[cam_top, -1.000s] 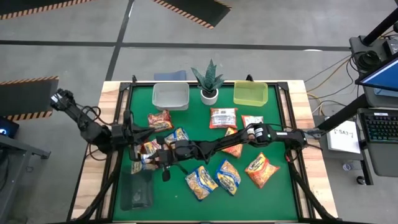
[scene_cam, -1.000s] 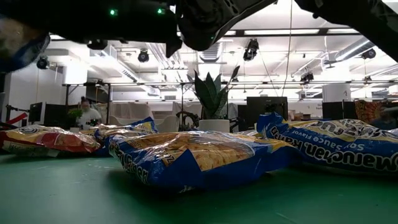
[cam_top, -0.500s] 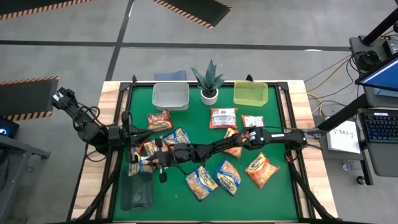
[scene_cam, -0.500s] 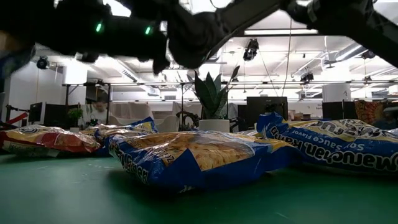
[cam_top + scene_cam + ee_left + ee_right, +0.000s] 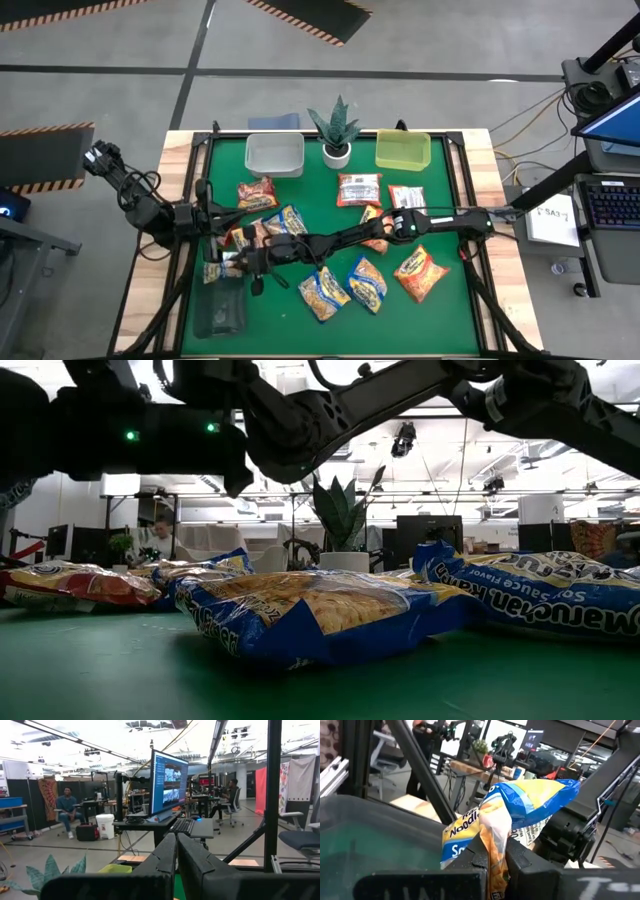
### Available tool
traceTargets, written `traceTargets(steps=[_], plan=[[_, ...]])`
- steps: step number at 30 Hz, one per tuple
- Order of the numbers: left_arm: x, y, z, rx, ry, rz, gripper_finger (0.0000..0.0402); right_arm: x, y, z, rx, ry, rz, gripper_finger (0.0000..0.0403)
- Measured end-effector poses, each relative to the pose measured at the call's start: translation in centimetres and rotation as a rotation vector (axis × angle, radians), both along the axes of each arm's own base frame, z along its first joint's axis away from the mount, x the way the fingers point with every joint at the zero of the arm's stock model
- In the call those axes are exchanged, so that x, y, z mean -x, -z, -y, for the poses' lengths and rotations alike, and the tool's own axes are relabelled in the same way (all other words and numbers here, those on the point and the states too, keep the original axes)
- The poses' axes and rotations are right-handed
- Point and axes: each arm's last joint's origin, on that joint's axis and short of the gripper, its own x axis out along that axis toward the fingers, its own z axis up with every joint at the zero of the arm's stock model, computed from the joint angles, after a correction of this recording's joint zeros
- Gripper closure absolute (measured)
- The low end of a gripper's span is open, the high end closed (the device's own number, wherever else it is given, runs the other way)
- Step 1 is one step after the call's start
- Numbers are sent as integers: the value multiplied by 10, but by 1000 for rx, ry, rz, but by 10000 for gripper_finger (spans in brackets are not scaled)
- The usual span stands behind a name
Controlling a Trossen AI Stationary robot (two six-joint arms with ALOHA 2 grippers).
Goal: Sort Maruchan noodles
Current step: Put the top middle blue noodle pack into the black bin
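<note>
Right gripper (image 5: 492,851) is clamped on a yellow-blue noodle packet (image 5: 520,807). It has carried the packet further left, close to the dark bin (image 5: 220,308) at the surface's front-left corner. Dropping it in looks next. Left gripper (image 5: 176,851), fingers together, waits nearby.

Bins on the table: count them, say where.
3: clear bin and yellow bin flank the plant at the far edge; dark bin at the near-left corner.
</note>
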Motion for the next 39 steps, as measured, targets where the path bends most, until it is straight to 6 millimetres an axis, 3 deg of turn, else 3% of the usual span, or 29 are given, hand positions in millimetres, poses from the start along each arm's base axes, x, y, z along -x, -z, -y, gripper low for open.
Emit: traceTargets(steps=[17,39], plan=[[0,0,0,-2,0,-2,402,0,4,-1,5,-2,-27,311],[0,0,0,-2,0,-2,402,1,16,-1,-33,-1,-156,356]])
